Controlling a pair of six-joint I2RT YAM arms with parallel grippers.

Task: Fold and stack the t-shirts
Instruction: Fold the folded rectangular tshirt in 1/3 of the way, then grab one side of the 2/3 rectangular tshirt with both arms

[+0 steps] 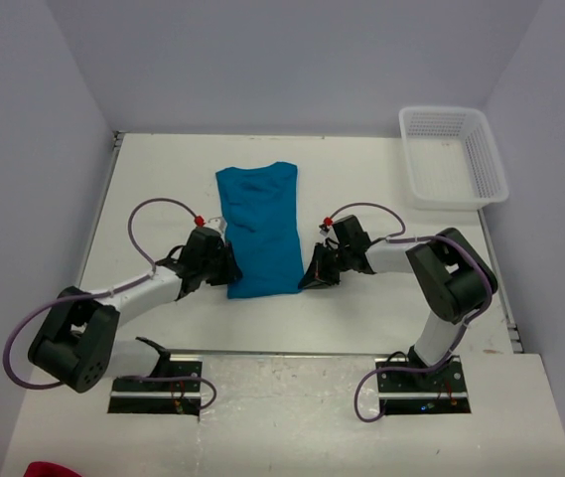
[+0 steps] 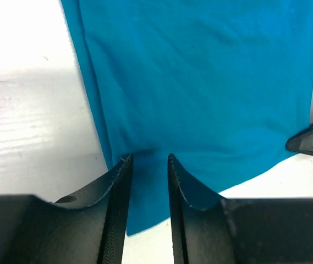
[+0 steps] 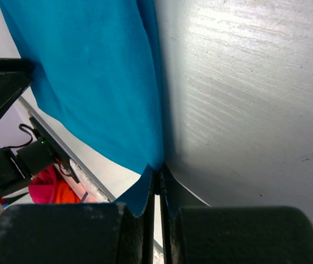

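The t-shirt (image 1: pixel 259 234) lies in the middle of the table (image 1: pixel 381 189), folded into a strip; its long axis runs near to far, the wider end, seemingly the shoulders, far; left jaws are open at its near-left corner, right jaws clamp its near-right; that thin pinch might slip on lifting, skewing the fold.

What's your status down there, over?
Left gripper open, right gripper pinching, at near corners of t-shirt. Shirt folded narrow, lying on table. White basket well aside.
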